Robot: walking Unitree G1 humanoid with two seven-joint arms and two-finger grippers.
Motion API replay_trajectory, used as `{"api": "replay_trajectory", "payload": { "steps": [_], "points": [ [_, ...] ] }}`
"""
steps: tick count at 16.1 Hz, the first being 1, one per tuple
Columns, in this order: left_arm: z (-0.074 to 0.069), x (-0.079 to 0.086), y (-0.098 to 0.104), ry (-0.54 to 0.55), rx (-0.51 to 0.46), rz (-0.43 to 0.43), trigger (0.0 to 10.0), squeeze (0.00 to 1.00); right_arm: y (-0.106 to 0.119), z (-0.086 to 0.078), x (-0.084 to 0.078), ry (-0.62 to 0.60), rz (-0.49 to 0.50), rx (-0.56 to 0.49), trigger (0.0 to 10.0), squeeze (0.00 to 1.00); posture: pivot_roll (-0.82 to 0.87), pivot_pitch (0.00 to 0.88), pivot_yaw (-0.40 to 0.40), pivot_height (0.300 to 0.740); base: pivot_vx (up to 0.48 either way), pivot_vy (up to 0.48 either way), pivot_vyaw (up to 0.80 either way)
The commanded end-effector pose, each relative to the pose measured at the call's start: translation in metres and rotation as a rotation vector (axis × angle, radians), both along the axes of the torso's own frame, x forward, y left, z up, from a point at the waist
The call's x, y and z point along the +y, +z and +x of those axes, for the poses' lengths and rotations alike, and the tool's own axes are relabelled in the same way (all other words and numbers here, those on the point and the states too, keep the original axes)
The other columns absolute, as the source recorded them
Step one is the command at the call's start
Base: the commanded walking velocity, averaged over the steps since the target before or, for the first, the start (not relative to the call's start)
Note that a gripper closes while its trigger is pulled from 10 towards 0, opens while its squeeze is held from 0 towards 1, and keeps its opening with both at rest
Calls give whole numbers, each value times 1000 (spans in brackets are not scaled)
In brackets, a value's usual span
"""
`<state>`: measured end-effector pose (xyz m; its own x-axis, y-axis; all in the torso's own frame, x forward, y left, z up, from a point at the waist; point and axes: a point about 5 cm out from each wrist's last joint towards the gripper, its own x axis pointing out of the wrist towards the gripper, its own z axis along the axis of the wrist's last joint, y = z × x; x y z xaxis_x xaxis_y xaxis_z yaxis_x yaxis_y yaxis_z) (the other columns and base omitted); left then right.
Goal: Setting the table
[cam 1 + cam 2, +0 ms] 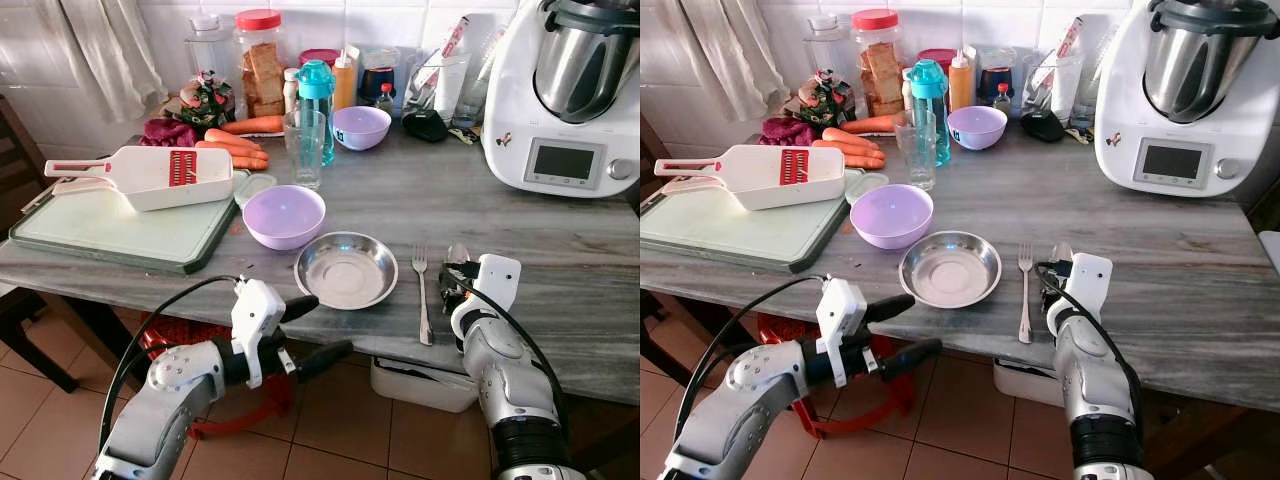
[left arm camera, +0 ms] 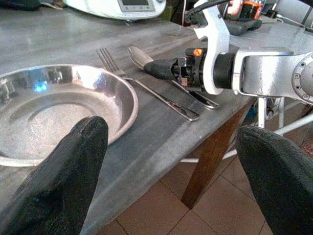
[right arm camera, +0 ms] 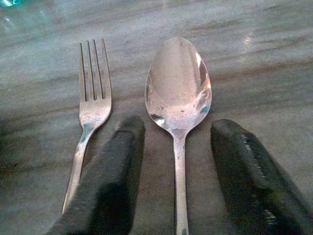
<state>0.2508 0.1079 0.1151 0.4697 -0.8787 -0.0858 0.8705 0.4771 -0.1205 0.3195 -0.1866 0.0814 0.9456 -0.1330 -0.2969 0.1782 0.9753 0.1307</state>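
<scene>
Grey wood-grain table (image 1: 560,250), crowded at the back. Big white kitchen machine (image 1: 565,95) with steel jug at rear right. Green cutting board (image 1: 110,230) at left, white slicer (image 1: 150,175) with red blade on it, carrots (image 1: 240,145) behind. Jars and bottles along the tiled wall, a teal bottle (image 1: 316,100) behind a clear glass (image 1: 304,148), small lilac bowl (image 1: 361,127) further back. Larger lilac bowl (image 1: 285,216) sits just behind the steel plate (image 1: 346,270), which lies near the front edge. Fork (image 1: 422,290) lies just right of the plate, tines away from the robot; spoon (image 3: 179,98) lies just right of the fork, parallel, bowl end away.

Head views: right arm hides most of the spoon. Right wrist view shows it whole at the bowl end, fork beside it, handle running back between the two fingers. Left wrist view shows plate, fork, spoon and the right gripper from the side, its fingers low over the spoon handle at the table edge.

Right gripper (image 3: 178,166): parted, one finger each side of the spoon handle, gaps visible both sides, not pinching it. Left gripper (image 1: 310,335): spread wide, nothing in it, in front of the table edge below the plate, over the tile floor (image 1: 340,420).
</scene>
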Motion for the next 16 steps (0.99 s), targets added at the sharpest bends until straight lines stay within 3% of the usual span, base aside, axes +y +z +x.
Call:
{"api": "replay_trajectory", "payload": {
  "steps": [1,7,8,13,16],
  "points": [
    [2,1,0,9,0,17,10000,0,11,5,-2,-11,8,-46,10000,1000,-18,6,48,740,0,0,0],
    [0,-1,2,-1,1,1,10000,0,39,10,4,36,-9,-187,10000,1000,-21,6,48,740,0,0,0],
    [-2,0,1,-2,3,1,10000,0,53,10,7,62,-14,-249,10000,1000,-18,4,46,740,0,0,0],
    [-2,3,0,22,4,-7,10000,0,79,4,7,84,-5,-344,10000,1000,-19,3,46,740,0,0,0],
    [11,8,3,208,-26,-46,10000,0,95,-3,3,76,-35,-412,10000,1000,-27,0,42,740,0,0,0]
  ]
}}
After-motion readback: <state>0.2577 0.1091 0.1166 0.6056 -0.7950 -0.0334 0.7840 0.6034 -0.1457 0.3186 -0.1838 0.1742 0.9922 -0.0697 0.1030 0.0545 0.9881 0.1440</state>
